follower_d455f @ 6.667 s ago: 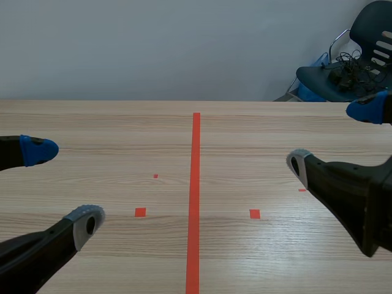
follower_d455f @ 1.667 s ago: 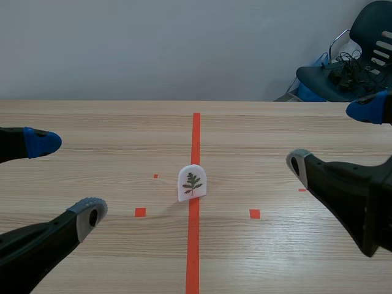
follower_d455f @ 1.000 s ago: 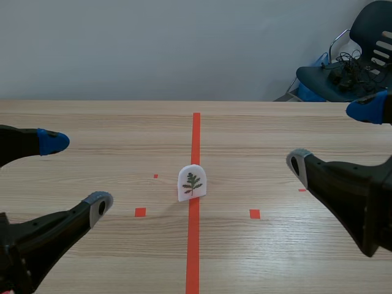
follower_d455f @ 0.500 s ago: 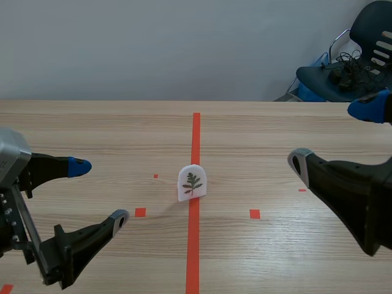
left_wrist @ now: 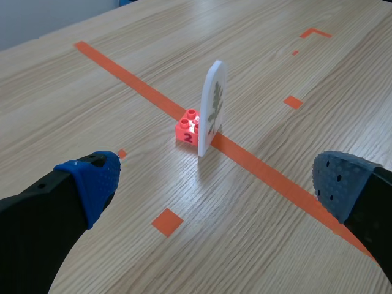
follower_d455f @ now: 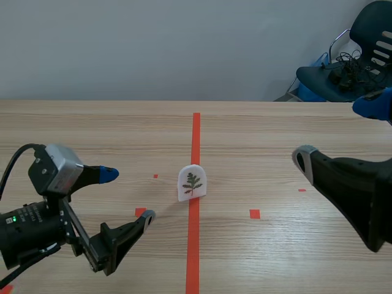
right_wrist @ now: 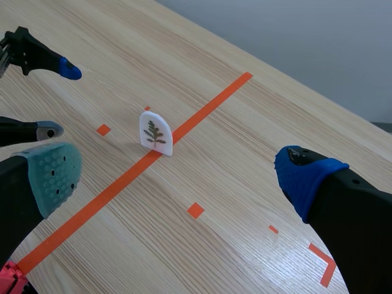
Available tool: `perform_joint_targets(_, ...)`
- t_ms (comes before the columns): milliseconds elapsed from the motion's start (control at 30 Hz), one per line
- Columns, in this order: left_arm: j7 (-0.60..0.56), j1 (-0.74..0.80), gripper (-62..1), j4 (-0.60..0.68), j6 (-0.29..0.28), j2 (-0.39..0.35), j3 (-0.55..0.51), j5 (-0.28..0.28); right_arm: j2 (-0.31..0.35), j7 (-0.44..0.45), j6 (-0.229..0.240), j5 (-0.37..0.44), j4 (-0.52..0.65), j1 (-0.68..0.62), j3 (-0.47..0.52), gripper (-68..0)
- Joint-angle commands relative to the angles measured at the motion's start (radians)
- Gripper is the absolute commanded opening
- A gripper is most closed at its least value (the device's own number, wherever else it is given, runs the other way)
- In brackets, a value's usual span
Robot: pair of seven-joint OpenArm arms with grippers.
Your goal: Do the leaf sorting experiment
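A white arched card with a green leaf picture [follower_d455f: 192, 183] stands upright on the orange-red centre line. In the left wrist view the card [left_wrist: 212, 107] is seen edge-on, fixed to a small red brick [left_wrist: 188, 130] marked 2. My left gripper [follower_d455f: 128, 195] is open, left of the card and short of it; the card stands ahead of its spread fingers [left_wrist: 217, 184]. My right gripper [follower_d455f: 335, 133] hangs open at the right, well away from the card [right_wrist: 155, 132]. In the right wrist view my right gripper [right_wrist: 179, 176] is raised over the table and the left gripper [right_wrist: 59, 101] shows beyond it.
A dark office chair [follower_d455f: 355, 55] loaded with cables stands behind the table's far right corner. The wooden table [follower_d455f: 275, 135] ends at a grey wall. A small red object [right_wrist: 9, 278] lies under my right gripper's grey-green finger.
The leaf card appeared on the centre line after the earliest frame. My left arm has pushed forward and right toward the card, still open. The right arm has barely shifted.
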Motion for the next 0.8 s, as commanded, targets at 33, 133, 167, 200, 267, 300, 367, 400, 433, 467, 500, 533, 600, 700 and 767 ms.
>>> perform_joint_targets(33,-0.031,-0.04,1.4,-0.016,-0.002,0.018,0.02,-0.006,0.002,0.012,-0.004,0.011,0.015,0.001,0.013,0.4)
perform_joint_targets(133,-0.032,-0.075,1.4,-0.053,-0.002,0.032,0.053,-0.003,0.002,0.012,-0.004,0.011,0.015,0.001,0.013,0.4)
perform_joint_targets(167,-0.035,-0.086,1.4,-0.062,-0.002,0.035,0.065,-0.003,0.002,0.012,-0.004,0.011,0.015,0.001,0.013,0.4)
perform_joint_targets(200,-0.044,-0.097,1.4,-0.073,0.0,0.038,0.078,-0.003,0.002,0.012,-0.004,0.011,0.015,0.001,0.013,0.4)
perform_joint_targets(267,-0.053,-0.118,1.4,-0.095,0.019,0.049,0.101,0.0,0.002,0.012,-0.004,0.011,0.015,0.001,0.013,0.4)
perform_joint_targets(300,-0.054,-0.129,1.4,-0.105,0.039,0.056,0.113,0.011,0.002,0.012,-0.004,0.011,0.015,0.001,0.013,0.4)
perform_joint_targets(367,-0.058,-0.153,1.4,-0.131,0.054,0.069,0.134,0.047,0.001,0.012,-0.004,0.011,0.015,0.001,0.013,0.4)
perform_joint_targets(400,-0.058,-0.165,1.4,-0.145,0.054,0.075,0.145,0.053,-0.002,0.012,-0.004,0.011,0.015,0.001,0.013,0.4)
perform_joint_targets(433,-0.064,-0.174,1.4,-0.159,0.054,0.08,0.156,0.059,-0.003,0.012,-0.004,0.011,0.015,0.001,0.013,0.4)
perform_joint_targets(467,-0.082,-0.185,1.4,-0.173,0.058,0.085,0.168,0.072,-0.003,0.012,-0.004,0.011,0.015,0.001,0.013,0.4)
perform_joint_targets(500,-0.095,-0.193,1.4,-0.187,0.072,0.091,0.179,0.082,-0.003,0.012,-0.004,0.011,0.015,0.001,0.013,0.4)
perform_joint_targets(533,-0.101,-0.204,1.4,-0.201,0.09,0.098,0.19,0.09,-0.003,0.012,-0.004,0.011,0.015,0.001,0.013,0.4)
perform_joint_targets(600,-0.11,-0.223,1.4,-0.226,0.114,0.111,0.206,0.098,-0.003,0.012,-0.004,0.011,0.015,0.001,0.013,0.4)
perform_joint_targets(700,-0.11,-0.252,1.4,-0.262,0.132,0.13,0.22,0.098,-0.003,0.012,-0.004,0.011,0.015,0.001,0.013,0.4)
perform_joint_targets(767,-0.117,-0.27,1.4,-0.286,0.132,0.142,0.224,0.098,-0.003,0.012,-0.004,0.011,0.015,0.001,0.013,0.4)
